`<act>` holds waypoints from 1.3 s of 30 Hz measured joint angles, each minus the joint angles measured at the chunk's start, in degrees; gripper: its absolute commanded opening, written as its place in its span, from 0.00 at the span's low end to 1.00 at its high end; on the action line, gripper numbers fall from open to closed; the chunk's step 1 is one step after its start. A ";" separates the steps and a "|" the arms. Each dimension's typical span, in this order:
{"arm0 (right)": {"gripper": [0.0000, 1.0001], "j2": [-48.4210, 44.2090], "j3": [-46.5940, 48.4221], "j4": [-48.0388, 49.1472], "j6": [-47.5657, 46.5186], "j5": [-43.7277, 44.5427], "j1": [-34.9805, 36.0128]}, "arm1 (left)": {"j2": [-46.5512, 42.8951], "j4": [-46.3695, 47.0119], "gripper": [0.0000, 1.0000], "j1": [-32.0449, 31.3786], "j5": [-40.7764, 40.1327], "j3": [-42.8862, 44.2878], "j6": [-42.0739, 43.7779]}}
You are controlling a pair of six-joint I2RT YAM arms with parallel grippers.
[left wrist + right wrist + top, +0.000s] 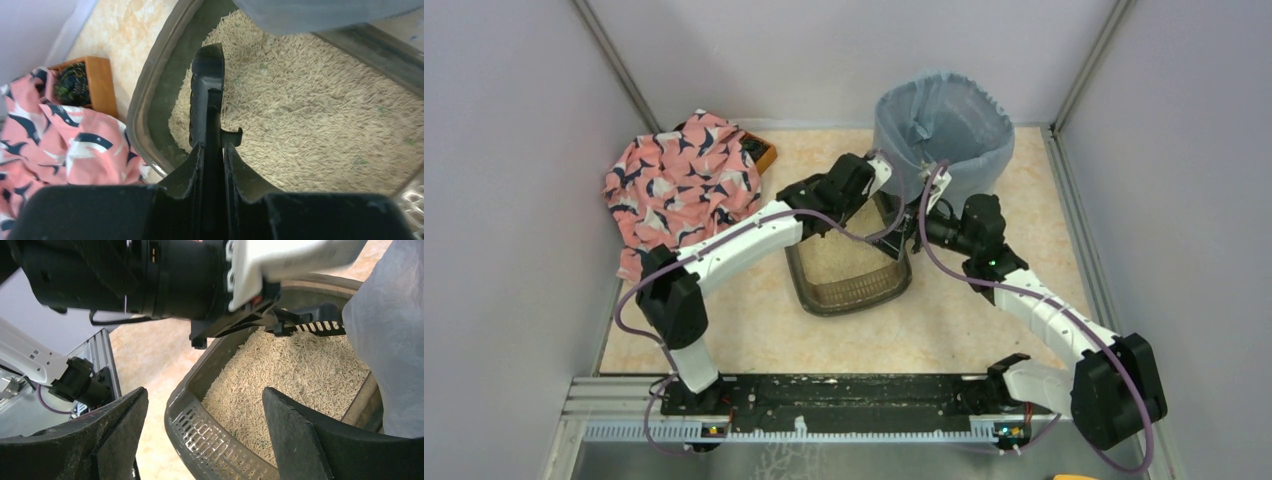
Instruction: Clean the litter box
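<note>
Left wrist: left tool (pixel 214 150), gripping scoop (pixel 207 75), above litter box (pixel 144 102).

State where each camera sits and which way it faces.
Top: above and behind the robot, looking down at the litter box and bin; left arm and right arm show.
Left wrist: looks along the left end effector, shut on the scoop, into the litter.
Right wrist: looks through the open right end effector across the litter box at the left arm.
Shared: both wrist views show scoop and litter box.

1 overhead camera looks down from behind; 2 wrist cameras closely share the litter box (pixel 200 432).
</note>
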 measured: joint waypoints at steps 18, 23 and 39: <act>0.84 0.11 0.00 0.33 -0.02 -1.33 0.17 | 7.76 -23.06 0.00 1.29 -8.57 21.27 -23.26; 0.84 0.61 0.00 0.44 -0.02 -1.36 0.17 | 11.63 -29.66 0.00 2.21 -9.94 29.42 -28.85; 0.84 0.61 0.00 0.42 -0.07 -1.25 0.17 | 8.28 -28.98 0.00 5.60 1.46 20.83 -36.63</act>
